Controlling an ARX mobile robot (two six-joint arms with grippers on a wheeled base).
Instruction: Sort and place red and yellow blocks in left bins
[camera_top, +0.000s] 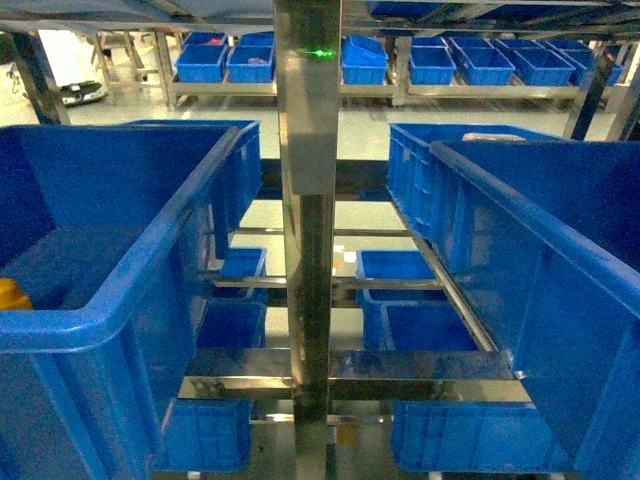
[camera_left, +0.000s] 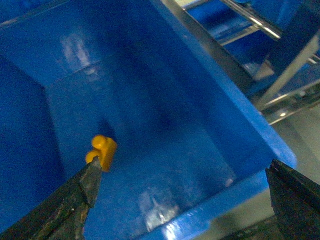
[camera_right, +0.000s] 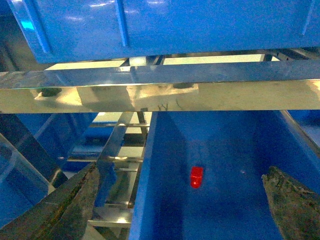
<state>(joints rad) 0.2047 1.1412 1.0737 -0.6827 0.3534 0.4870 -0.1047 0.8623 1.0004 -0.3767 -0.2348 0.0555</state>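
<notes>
Head view: large blue crates (camera_top: 110, 300) are seen left and right of a steel rack post (camera_top: 308, 250); only a yellow sliver (camera_top: 12, 295) is caught at the left edge. Left wrist view: the yellow block (camera_left: 102, 151) is shown lying on the crate floor (camera_left: 165, 150), left tool (camera_left: 182, 197) spread open and empty. Right wrist view: a red block (camera_right: 196, 176) is seen inside a lower crate (camera_right: 225, 165), right tool (camera_right: 182, 200) open and empty.

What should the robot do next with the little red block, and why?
Probably lower the right gripper toward the red block. Its jaws stand open and empty, the block lies loose on the floor of a blue bin below, and the yellow block already sits in the left bin.
</notes>
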